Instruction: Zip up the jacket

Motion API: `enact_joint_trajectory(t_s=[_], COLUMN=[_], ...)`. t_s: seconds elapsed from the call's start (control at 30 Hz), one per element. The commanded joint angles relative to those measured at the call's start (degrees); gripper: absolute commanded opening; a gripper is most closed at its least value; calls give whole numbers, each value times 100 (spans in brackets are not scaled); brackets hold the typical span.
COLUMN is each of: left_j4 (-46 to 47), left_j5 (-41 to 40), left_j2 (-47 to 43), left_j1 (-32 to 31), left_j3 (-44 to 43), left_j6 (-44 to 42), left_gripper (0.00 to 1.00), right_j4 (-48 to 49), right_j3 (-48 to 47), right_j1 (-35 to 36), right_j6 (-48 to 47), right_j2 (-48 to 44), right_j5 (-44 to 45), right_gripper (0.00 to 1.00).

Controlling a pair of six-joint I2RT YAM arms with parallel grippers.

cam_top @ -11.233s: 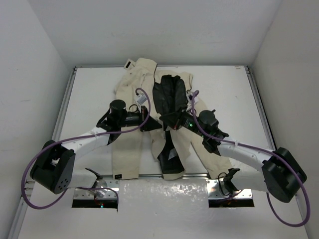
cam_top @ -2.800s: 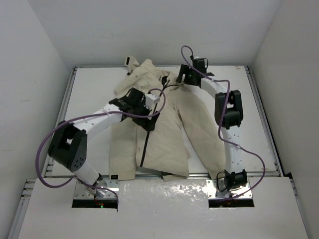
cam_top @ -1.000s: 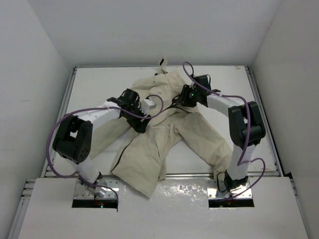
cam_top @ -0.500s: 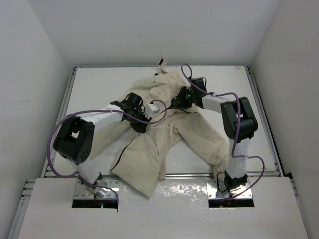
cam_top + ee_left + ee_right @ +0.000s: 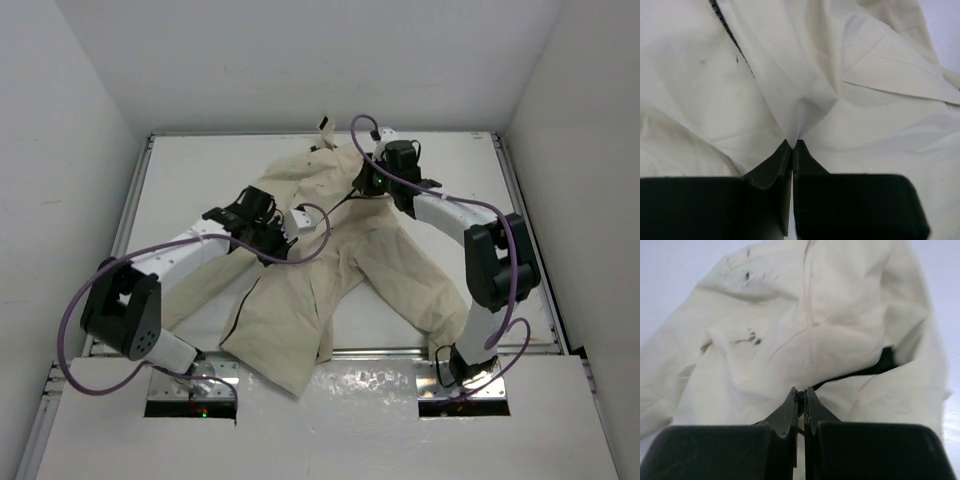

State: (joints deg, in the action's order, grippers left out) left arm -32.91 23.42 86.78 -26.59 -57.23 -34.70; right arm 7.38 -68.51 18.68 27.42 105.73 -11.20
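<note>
The cream jacket (image 5: pixel 335 285) lies slanted across the table, front closed, with its dark zipper line (image 5: pixel 243 303) running toward the lower left. My left gripper (image 5: pixel 283 243) is shut, pinching a fold of cream fabric (image 5: pixel 805 107) just right of the zipper line (image 5: pixel 732 37). My right gripper (image 5: pixel 358 190) is shut at the jacket's collar end, its fingertips (image 5: pixel 801 392) clamping a small dark piece at the fabric edge. A black strip of lining (image 5: pixel 880 365) shows in the gap just beyond it.
The jacket's hem (image 5: pixel 285 372) hangs over the table's near edge. One sleeve reaches the back edge, with a dark cuff tab (image 5: pixel 324 125). The other sleeve (image 5: pixel 430 300) lies toward the right arm's base. Metal rails (image 5: pixel 520 210) and white walls border the white table.
Over the last second my right gripper has shifted a little toward the back of the table, still shut on the collar end. My left arm's elbow has swung outward. The jacket has barely moved.
</note>
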Motion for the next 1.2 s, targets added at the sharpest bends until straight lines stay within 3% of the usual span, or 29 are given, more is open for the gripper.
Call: enact_joint_trajectory(t_s=[0.0,0.13,0.5,0.8,0.87,0.97,1.0,1.07,1.1,1.17], left_j4=[-647,-848,-1438,-596,-156,12,-197,-636,-1117,-1376], left_j5=[-39,13,22,-328,-914,-1269,-1296,-1087,-929,-289], left_j2=[-513,-846,-1234,-1025,-682,485,1202,1909,2461,2694], left_j1=[-31,-22,-22,65,232,820,1022,1085,1077,1068], left_j3=[195,134,221,11,-751,-2883,-4326,-5862,-7096,-7608], left_j6=[-704,-960,-1426,-873,-758,-723,-679,-801,-1011,-1135], left_gripper=[0,0,0,0,0,0,0,0,0,0], right_j4=[-139,-500,-1290,-1599,-1625,-1783,-1905,-1985,-1951,-1811], right_j3=[-443,-1092,-2972,-3432,-3528,-4195,-4719,-5449,-5567,-5455], right_j1=[-101,-215,-996,-1437,-1446,-1446,-1446,-1446,-1446,-1455], right_j6=[-1606,-2433,-3260,-3313,-3331,-3383,-3384,-3384,-3375,-3314], right_j2=[-220,-18,939,1055,906,879,905,993,1002,801], right_j5=[1416,1884,2508,2395,2298,2149,2131,2044,2017,1990], right_gripper=[0,0,0,0,0,0,0,0,0,0])
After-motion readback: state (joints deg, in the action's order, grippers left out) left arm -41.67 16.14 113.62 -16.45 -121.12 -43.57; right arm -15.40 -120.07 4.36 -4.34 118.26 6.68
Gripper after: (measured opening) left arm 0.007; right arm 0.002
